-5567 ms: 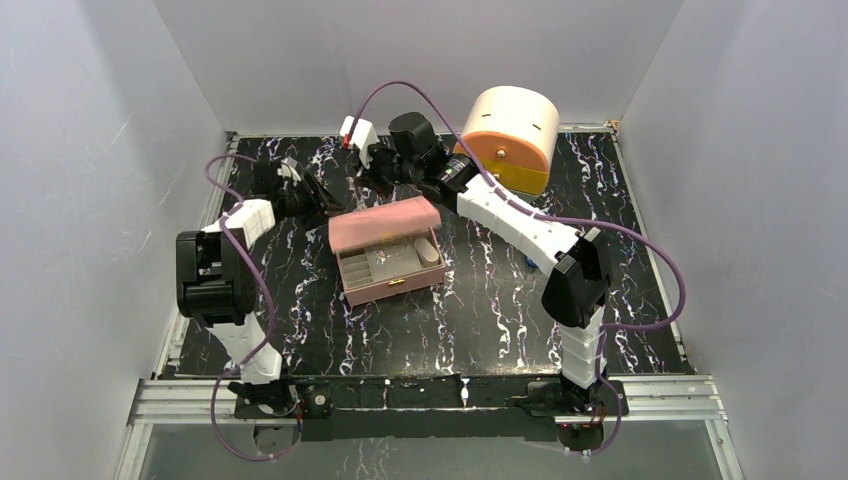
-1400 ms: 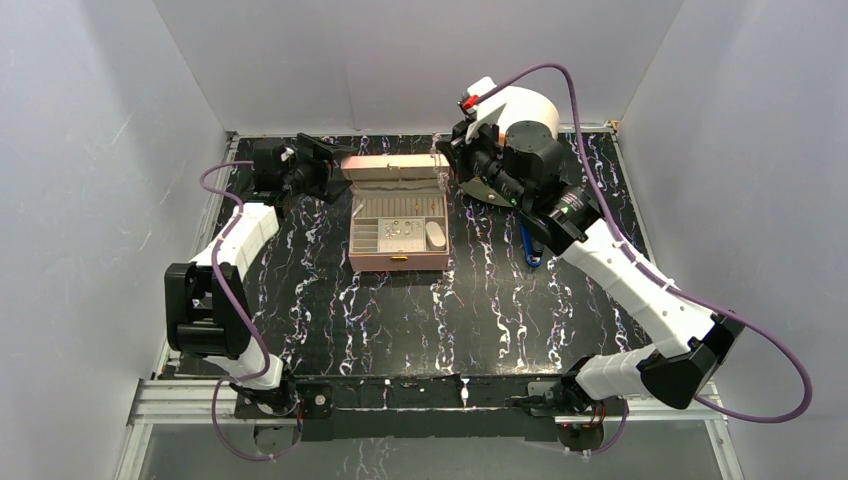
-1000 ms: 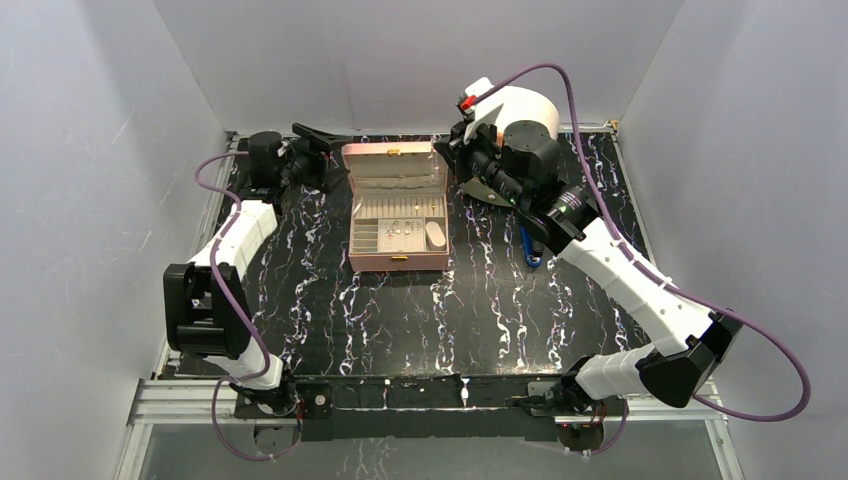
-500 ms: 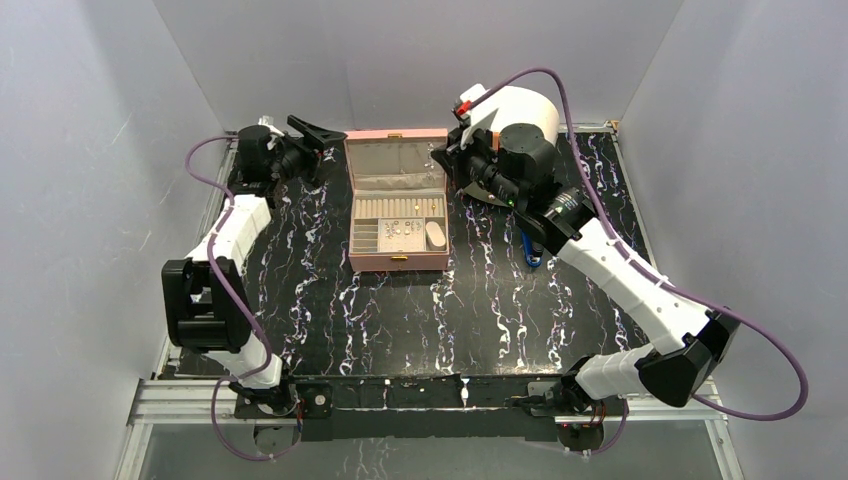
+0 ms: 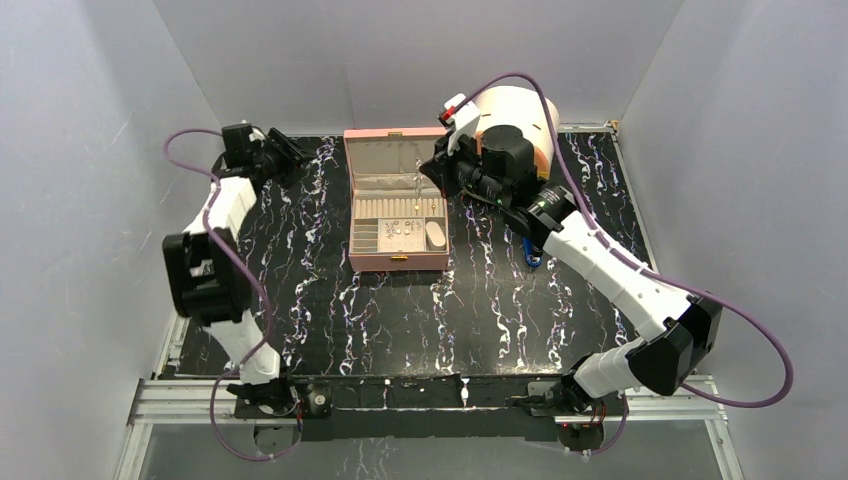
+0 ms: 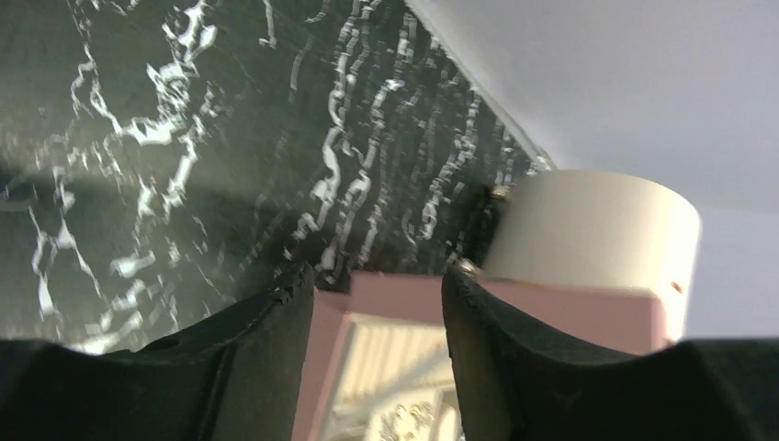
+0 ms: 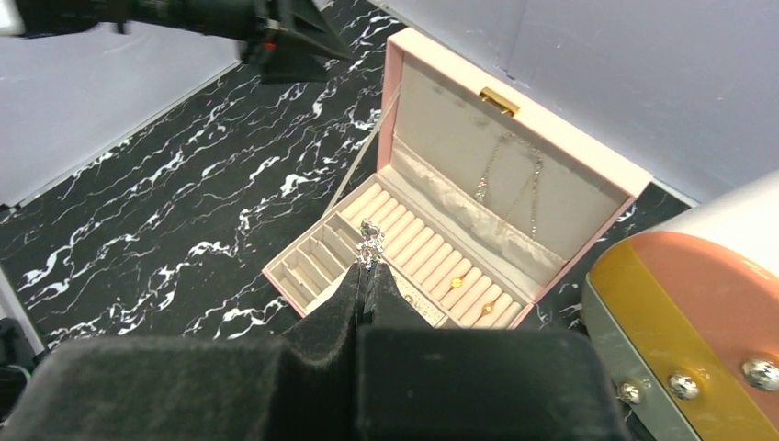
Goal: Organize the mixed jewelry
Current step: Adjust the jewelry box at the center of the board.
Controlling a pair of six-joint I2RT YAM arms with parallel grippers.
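Note:
The pink jewelry box [image 5: 398, 262] stands open mid-table, its lid [image 5: 395, 152] tipped back. Tiny gold and silver pieces of the mixed jewelry [image 5: 401, 232] lie in its tray; two gold rings [image 7: 457, 283] sit in the ring rolls. My right gripper [image 7: 368, 265] is shut on a small silvery piece [image 7: 370, 241] that sticks out past its tips, held above the box's back right part [image 5: 430, 172]. My left gripper [image 5: 288, 152] is at the back left, away from the box. In the left wrist view it is open [image 6: 377, 277], with nothing between the fingers.
A round cream and orange container [image 5: 520, 122] stands at the back right, close behind my right wrist. A blue elongated object [image 5: 530, 250] lies right of the box. A thin chain [image 7: 514, 184] hangs inside the lid. Grey walls enclose the table.
The left gripper has drawn back leftward from the lid and its jaws have narrowed. The lid has gone fully back. The right gripper has moved a little left over the box.

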